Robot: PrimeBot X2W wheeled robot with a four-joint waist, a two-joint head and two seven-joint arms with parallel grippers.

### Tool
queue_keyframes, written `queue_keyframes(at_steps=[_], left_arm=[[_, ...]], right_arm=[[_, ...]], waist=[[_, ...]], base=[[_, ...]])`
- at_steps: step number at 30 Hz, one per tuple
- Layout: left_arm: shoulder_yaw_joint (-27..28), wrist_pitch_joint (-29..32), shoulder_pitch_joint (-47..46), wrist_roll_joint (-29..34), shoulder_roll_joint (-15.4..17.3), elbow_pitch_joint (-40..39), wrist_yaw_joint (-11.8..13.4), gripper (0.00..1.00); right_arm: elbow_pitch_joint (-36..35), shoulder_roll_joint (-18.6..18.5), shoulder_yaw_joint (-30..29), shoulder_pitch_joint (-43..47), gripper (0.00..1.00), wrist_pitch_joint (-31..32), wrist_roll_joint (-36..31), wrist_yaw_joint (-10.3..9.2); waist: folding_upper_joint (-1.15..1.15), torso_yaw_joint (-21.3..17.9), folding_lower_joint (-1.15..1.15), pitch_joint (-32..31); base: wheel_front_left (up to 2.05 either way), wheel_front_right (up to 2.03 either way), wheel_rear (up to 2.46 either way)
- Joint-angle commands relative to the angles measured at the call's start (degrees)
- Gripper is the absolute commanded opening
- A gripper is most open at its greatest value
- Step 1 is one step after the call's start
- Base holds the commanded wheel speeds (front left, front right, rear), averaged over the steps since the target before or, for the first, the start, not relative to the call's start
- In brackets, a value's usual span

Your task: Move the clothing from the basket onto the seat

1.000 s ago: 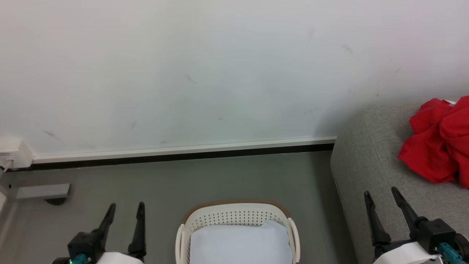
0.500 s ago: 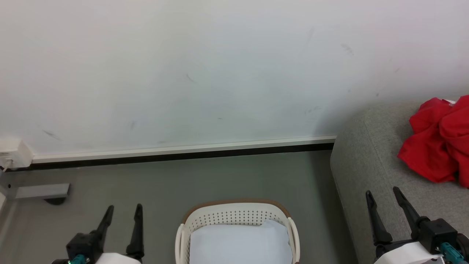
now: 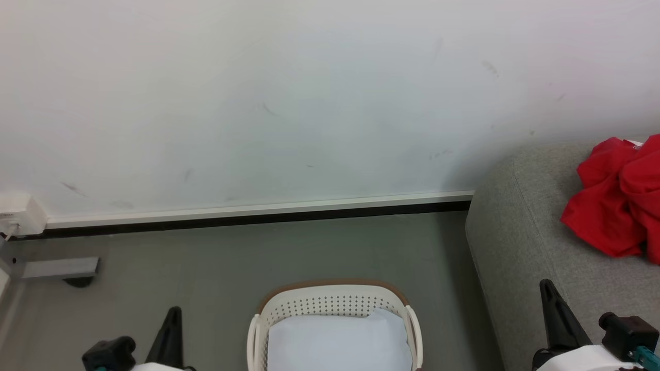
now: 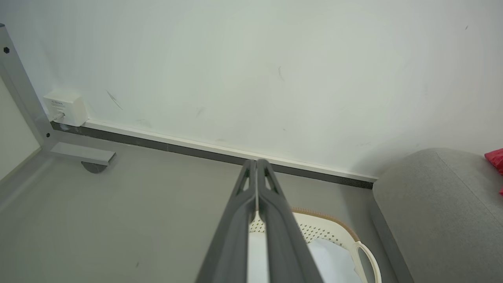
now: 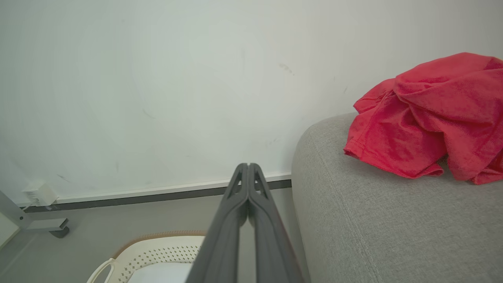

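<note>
The red clothing [image 3: 616, 198] lies crumpled on the light grey seat [image 3: 515, 232] at the right; it also shows as the red clothing [image 5: 428, 118] on the seat [image 5: 373, 220] in the right wrist view. The cream basket [image 3: 332, 301] with a brown rim stands on the floor at bottom centre, holding a pale blue-white cloth [image 3: 337, 342]. My left gripper [image 3: 172, 314] is shut and empty, left of the basket. My right gripper [image 3: 546, 288] is shut and empty, over the seat's front corner. Both wrist views show the fingers [image 4: 257, 184] [image 5: 247, 184] pressed together.
A white wall with a dark-edged skirting board [image 3: 258, 211] runs behind. A grey metal foot [image 3: 59, 268] and a white wall socket [image 3: 18, 216] sit at the far left. Grey floor [image 3: 309, 252] lies between basket and wall.
Both grippers have shut from wide open, their fingers now together. Both have dropped a little lower in the head view. The clothing, basket and seat have not moved.
</note>
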Motion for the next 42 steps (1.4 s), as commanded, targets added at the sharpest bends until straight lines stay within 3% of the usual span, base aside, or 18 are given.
queue_keyframes(at_steps=[1, 20, 42], left_arm=[[0.5, 0.4, -1.5, -2.5, 0.2, -1.1, -0.2, 0.00], [2.0, 4.7, -1.5, -20.6, -0.5, -4.1, -0.6, 0.00], [3.7, 8.8, -1.8, -36.3, -1.1, -6.2, -1.2, 0.00]], right_arm=[[-1.3, -0.1, -0.6, -0.9, 0.00, 0.5, 2.4, -0.02], [-3.3, 0.5, -2.9, -0.4, 0.00, 4.9, 20.0, -0.04], [-4.9, 1.0, -5.2, -0.1, 0.00, 9.1, 35.6, -0.07]], waist=[[0.00, 0.0, 0.00, 0.0], [0.00, 0.4, 0.00, -0.1], [0.00, 0.7, 0.00, -0.2]], base=[[0.00, 0.00, 0.00], [0.00, 0.00, 0.00], [0.00, 0.00, 0.00]])
